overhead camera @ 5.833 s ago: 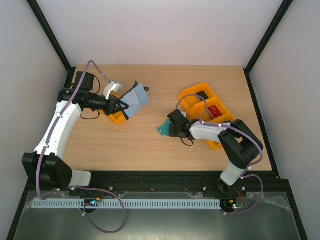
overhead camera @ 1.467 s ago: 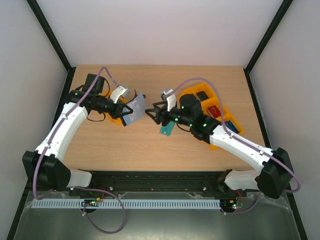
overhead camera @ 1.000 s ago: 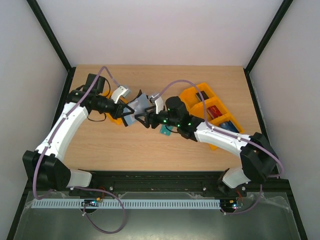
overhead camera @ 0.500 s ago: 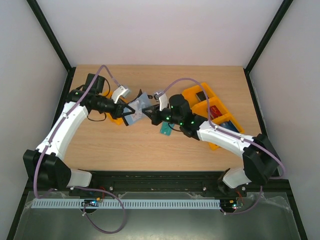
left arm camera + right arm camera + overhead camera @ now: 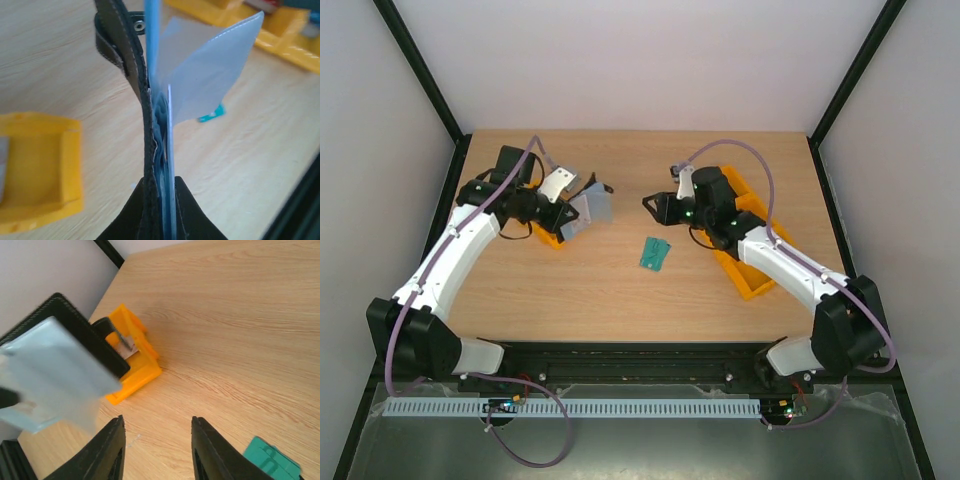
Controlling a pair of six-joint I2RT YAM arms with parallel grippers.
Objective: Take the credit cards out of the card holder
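The left gripper (image 5: 564,214) is clamping the open card holder (image 5: 592,208), its flaps fanning toward 3 o'clock, where the nearer right gripper (image 5: 653,205) is hovering spread and empty, credit cards (image 5: 655,254) lying on the table (image 5: 620,300) at its 6 o'clock.

Left wrist view: you get the card holder (image 5: 147,150) edge-on only. Its top runs off frame, and what sits between its leaves is unreadable. Its grey flap hides most of the credit cards (image 5: 214,114).

Right wrist view: the bottom edge cuts those cards, and the holder is blurred.

Top view: the right arm (image 5: 782,262) covers much of the orange tray (image 5: 745,278).
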